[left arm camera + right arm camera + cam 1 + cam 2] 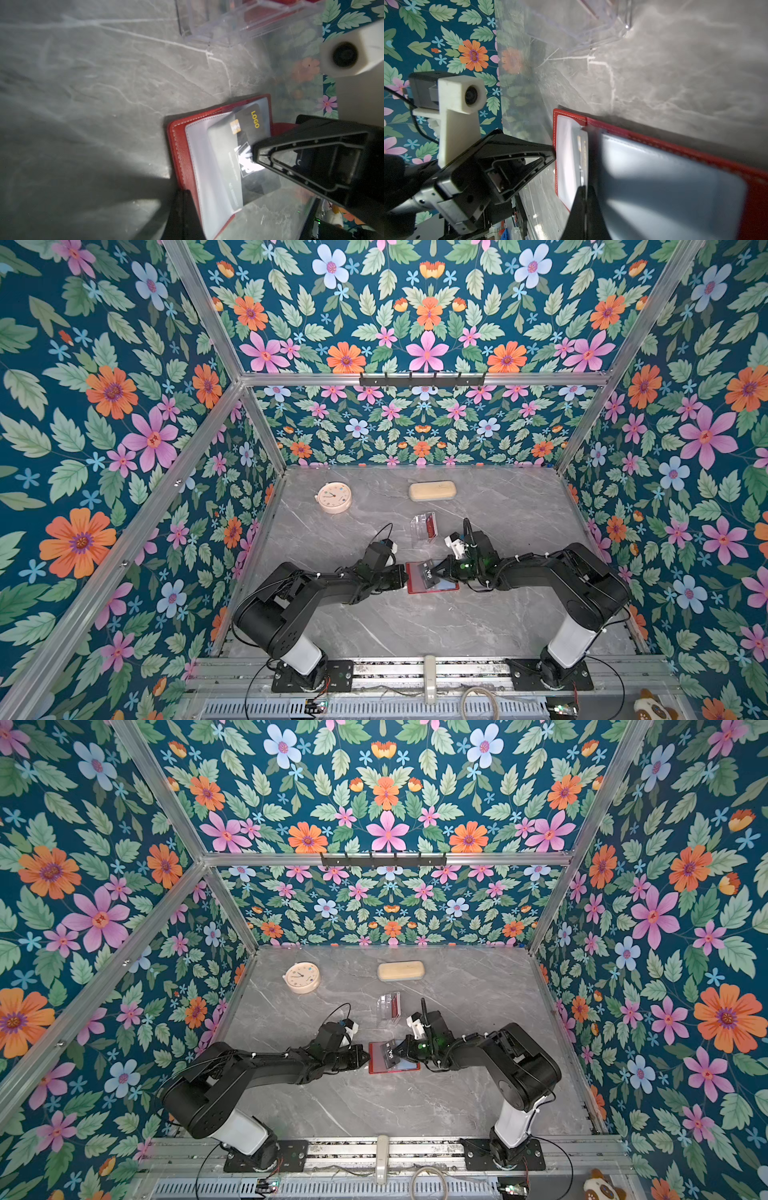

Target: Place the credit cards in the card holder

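Observation:
The red card holder (415, 587) (376, 1067) lies open on the table between both arms, its clear sleeves (207, 166) facing up. A black credit card (247, 122) with white "Vip" lettering sits partly inside a sleeve, tilted. My right gripper (584, 188) (441, 569) is shut on that card's outer edge; the card (583, 149) shows edge-on there. My left gripper (184, 192) (405, 574) is shut, its tip resting on the holder's red cover edge (180, 149). More red cards (430, 524) stand in a clear stand behind.
A clear acrylic stand (422, 529) (228, 25) stands just behind the holder. Further back lie a round cream clock (334, 497) and a beige oblong case (432, 490). Floral walls close in the grey marble table (395, 626) on three sides.

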Motion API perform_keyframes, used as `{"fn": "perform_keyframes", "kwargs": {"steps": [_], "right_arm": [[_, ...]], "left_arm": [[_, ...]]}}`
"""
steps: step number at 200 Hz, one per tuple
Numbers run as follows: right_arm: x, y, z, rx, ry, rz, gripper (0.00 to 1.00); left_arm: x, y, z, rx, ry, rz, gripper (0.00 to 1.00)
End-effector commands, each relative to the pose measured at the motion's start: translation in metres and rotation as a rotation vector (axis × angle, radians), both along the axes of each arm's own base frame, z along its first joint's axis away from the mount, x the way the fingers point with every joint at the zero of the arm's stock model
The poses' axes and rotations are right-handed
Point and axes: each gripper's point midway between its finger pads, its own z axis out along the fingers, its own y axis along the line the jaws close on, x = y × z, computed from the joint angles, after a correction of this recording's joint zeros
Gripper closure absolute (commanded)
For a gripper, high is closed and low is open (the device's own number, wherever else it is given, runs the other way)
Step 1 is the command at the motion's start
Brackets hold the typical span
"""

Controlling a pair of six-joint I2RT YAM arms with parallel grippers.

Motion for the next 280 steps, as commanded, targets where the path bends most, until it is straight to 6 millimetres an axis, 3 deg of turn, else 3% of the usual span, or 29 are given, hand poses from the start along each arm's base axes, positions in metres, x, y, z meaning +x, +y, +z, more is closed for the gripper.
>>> {"fn": "perform_keyframes", "kwargs": {"steps": [1, 40, 118, 122, 135, 224, 280], "right_arm": [[-0.002, -0.004, -0.009, -0.050, 0.023, -0.025, 0.94], [-0.003, -0.006, -0.005, -0.102, 0.000, -0.023, 0.74], [-0.005, -0.012, -0.005, -0.256, -0.029, -0.010, 0.58], [-0.003, -0.011, 0.007, -0.250, -0.057, -0.015, 0.58], [-0.003, -0.011, 0.009, -0.276, -0.067, -0.013, 0.58], [-0.005, -0.025, 0.002, -0.445, -0.086, -0.021, 0.59], [-0.004, -0.031, -0.002, -0.512, -0.076, -0.025, 0.83]], "left_arm": [[-0.007, 0.008, -0.011, 0.043, 0.041, 0.011, 1.00], [-0.007, 0.008, -0.011, 0.045, 0.041, 0.010, 1.00], [-0.007, 0.008, -0.011, 0.044, 0.039, 0.004, 1.00], [-0.007, 0.008, -0.011, 0.043, 0.039, 0.003, 1.00], [-0.007, 0.008, -0.010, 0.042, 0.038, 0.004, 1.00], [-0.008, 0.008, -0.013, 0.047, 0.047, 0.001, 1.00], [-0.008, 0.007, -0.015, 0.051, 0.055, -0.004, 1.00]]}}
